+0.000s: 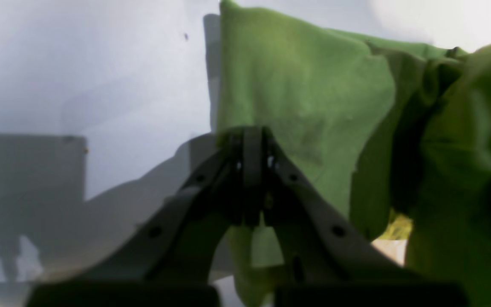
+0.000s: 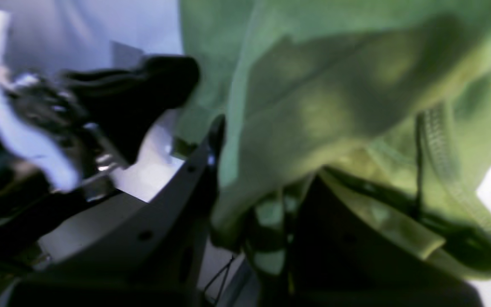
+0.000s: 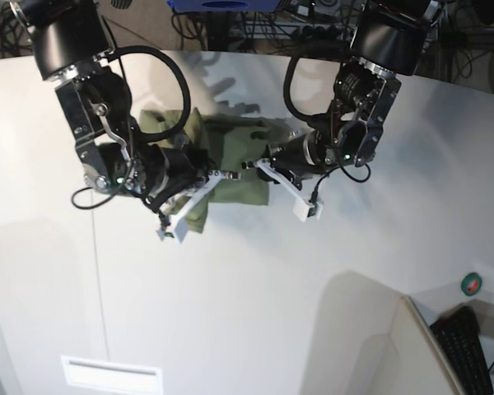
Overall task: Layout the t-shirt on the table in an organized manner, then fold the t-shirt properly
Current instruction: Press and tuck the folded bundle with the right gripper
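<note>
both sets of fingers are pinched shut on cloth: the left gripper (image 1: 252, 179) has its jaws pressed together on an edge of the t-shirt (image 3: 230, 160), and the right gripper (image 2: 267, 238) is clamped on a bunched fold of it, as the wrist views show. from where i stand, the table (image 3: 313, 313) stretches wide and pale, and the shirt sits half bunched between the two arms toward the far side, partly lifted. by my reckoning folding is well under way: one part lies flat, and the right gripper is folding the other part over. sleeves and collar are hard to pick out; both close views are blurred, and the arms hide much of the shirt.
</note>
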